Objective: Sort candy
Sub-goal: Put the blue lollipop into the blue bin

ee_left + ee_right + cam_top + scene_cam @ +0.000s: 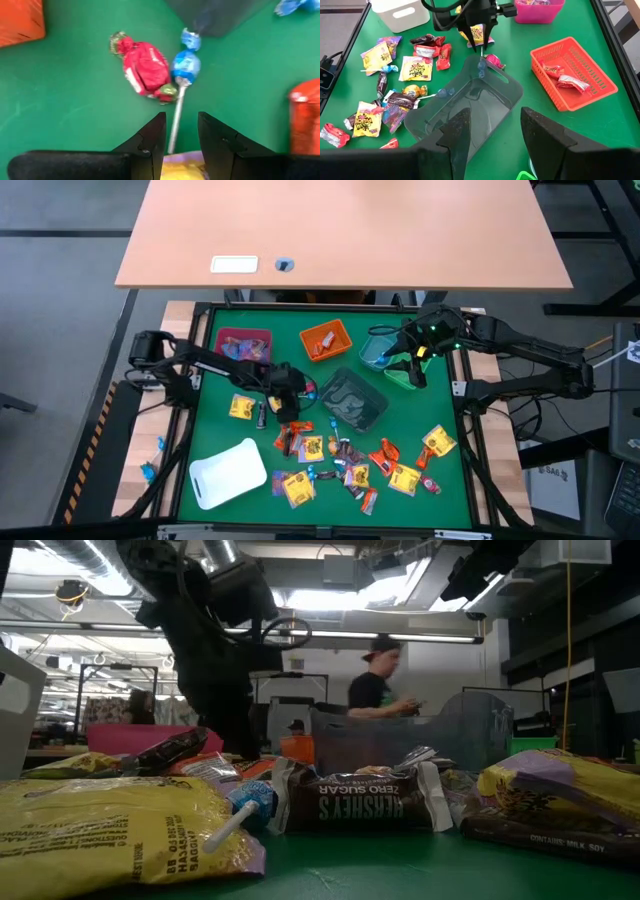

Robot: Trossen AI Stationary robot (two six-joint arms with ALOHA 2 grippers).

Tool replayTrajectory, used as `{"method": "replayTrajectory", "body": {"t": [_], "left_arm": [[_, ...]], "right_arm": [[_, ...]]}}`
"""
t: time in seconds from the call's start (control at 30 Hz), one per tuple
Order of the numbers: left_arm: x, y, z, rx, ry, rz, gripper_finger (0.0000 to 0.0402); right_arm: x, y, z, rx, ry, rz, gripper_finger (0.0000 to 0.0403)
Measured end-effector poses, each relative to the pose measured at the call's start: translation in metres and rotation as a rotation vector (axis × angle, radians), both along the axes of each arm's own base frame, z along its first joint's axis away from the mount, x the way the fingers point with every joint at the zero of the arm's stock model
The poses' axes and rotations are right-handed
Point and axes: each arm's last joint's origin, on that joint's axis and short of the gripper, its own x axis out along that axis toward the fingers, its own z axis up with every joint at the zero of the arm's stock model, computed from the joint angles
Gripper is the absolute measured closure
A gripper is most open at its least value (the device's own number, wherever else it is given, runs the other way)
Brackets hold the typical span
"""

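Wooden desk (340,230) stands beyond the green table (215,430). Grey floor (60,270). Ceiling lights (330,600) lit. Person (378,682) in background.

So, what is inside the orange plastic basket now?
The orange plastic mesh basket holds two wrapped candies in red and white wrappers, lying near its middle. The rest of its floor shows bare, and its low walls hide nothing inside it.

Bare green desk (205,435) along left edge and far-right corner strip. Candy (340,465) clutters near edge; grey bin (352,400) blocks centre; white tray (228,473) fills near-left corner.
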Motion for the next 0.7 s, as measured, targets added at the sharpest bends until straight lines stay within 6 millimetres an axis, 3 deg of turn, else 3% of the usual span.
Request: {"method": "replayTrajectory", "body": {"t": [0.43,0.7], "left_arm": [[0.004,-0.002,-0.018,0.005,0.050,-0.006,0.0314],[0.005,-0.002,-0.019,0.000,0.048,-0.007,0.0390]], "right_arm": [[0.000,0.000,0.000,0.001,0.002,0.000,0.0230],[0.000,0.000,0.000,0.001,0.004,0.000,0.0230]]}}
